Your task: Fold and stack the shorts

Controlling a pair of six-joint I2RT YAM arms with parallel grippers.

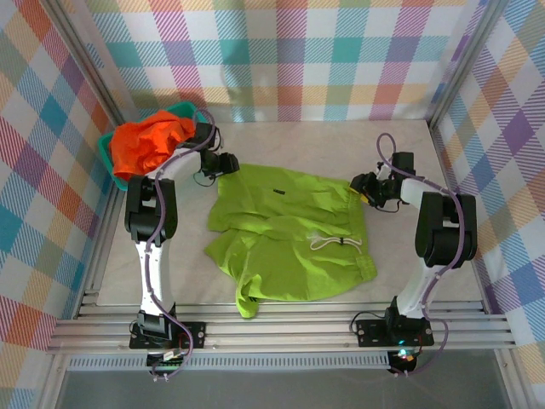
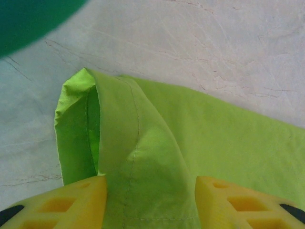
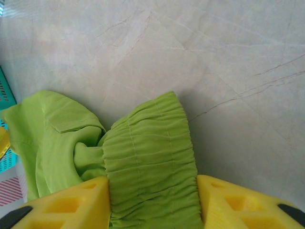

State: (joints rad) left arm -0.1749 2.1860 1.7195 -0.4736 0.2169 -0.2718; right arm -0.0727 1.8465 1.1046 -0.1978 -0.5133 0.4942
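One pair, the lime green shorts (image 1: 289, 226), lies unfolded, my left gripper (image 2: 150, 187) and right gripper (image 3: 152, 185) each closing on its edge; orange shorts (image 1: 149, 143) wait in the teal basket (image 1: 105, 146).

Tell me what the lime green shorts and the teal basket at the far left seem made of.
Lime green shorts: thin woven-looking cloth, matte; it creases softly, with stitched seams and a gathered elastic waistband. Teal basket: probably moulded plastic, smooth; the right wrist view shows an open grid wall. Orange shorts cover most of it.
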